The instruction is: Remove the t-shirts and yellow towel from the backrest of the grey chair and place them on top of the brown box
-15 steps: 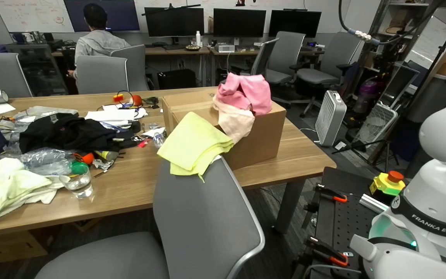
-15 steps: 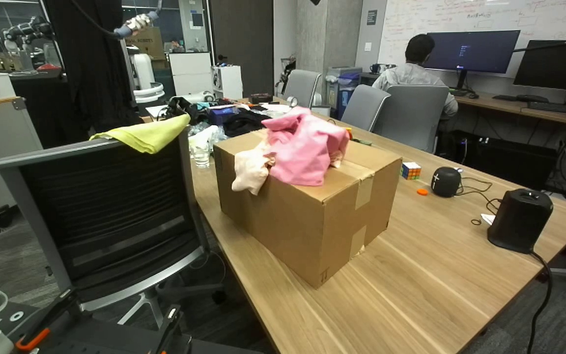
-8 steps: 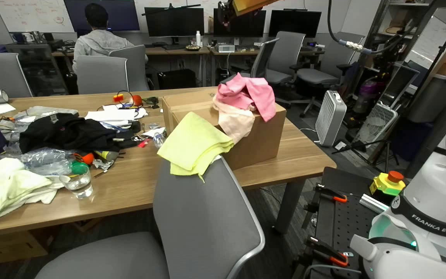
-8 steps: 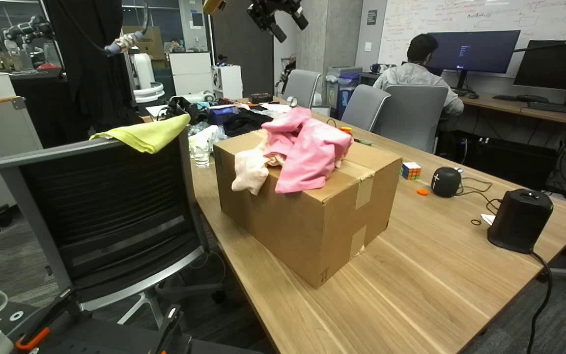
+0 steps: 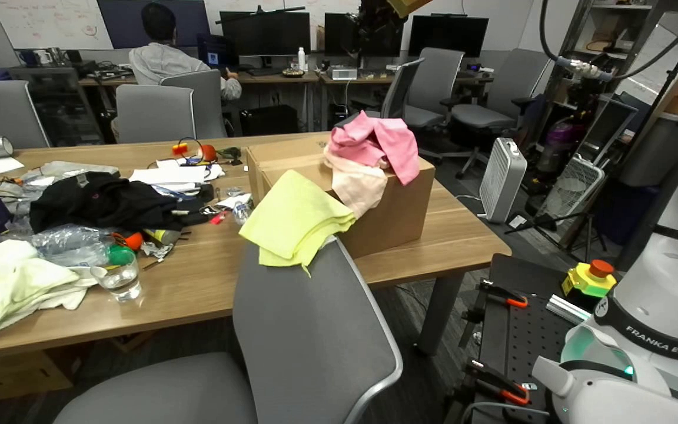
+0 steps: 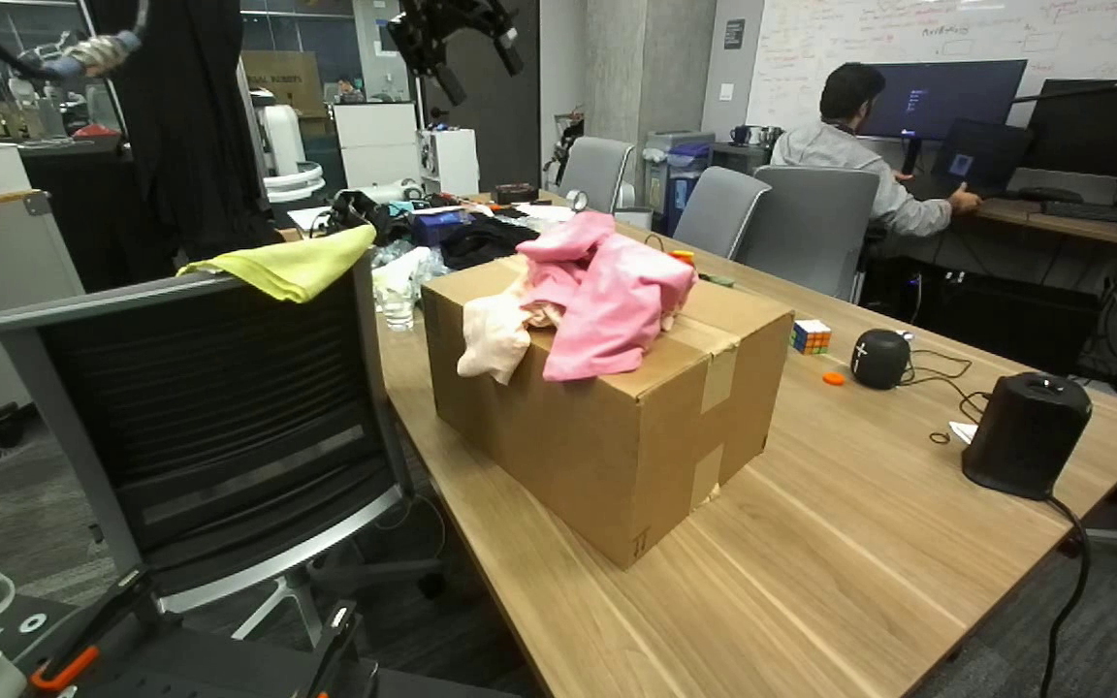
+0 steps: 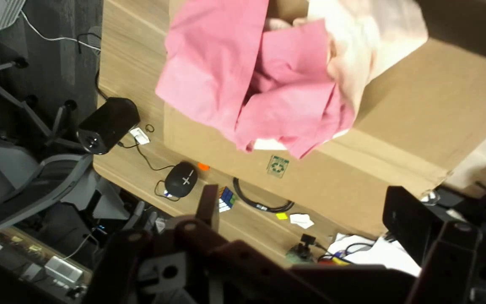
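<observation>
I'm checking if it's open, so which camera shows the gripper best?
The wrist view: the gripper shows large, its fingers spread apart. In both exterior views it is small, at the top edge; against a dark monitor its fingers are hard to make out.

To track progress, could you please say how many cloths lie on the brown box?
2: the pink cloth on top, the peach cloth partly beneath it; more may be hidden.

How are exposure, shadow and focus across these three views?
Wrist view: the peach cloth looks washed out in places, a soft shadow falls on the brown box beside it, and the gripper is dark and soft-edged. In an exterior view, the gripper almost merges with the dark monitor behind it. In both exterior views, the yellow towel shows clear edges.
</observation>
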You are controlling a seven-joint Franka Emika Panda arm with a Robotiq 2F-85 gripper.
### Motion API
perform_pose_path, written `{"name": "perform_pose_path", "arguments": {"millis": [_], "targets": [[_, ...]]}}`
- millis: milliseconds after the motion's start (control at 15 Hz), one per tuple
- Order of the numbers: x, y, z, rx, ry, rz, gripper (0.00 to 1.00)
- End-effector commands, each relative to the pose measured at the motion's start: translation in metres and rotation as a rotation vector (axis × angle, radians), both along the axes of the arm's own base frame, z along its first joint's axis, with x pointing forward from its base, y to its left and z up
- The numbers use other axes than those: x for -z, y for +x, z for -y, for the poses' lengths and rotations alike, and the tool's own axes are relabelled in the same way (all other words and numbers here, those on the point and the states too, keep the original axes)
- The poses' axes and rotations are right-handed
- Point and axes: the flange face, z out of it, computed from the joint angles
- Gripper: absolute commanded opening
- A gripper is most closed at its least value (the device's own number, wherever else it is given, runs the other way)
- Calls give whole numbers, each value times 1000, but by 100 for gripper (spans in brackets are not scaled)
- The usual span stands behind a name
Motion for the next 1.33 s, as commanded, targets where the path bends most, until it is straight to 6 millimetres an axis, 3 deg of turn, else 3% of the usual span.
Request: {"name": "perform_pose_path", "arguments": {"millis": [0,667,1000,1267], "targets": [[7,-45,-35,-142,23,-85,100],[76,-129,-155,-497,98,-268,100],[101,-146,-201,-569,137,-224,100],[117,-148,-225,-603,161,-123,100]]}}
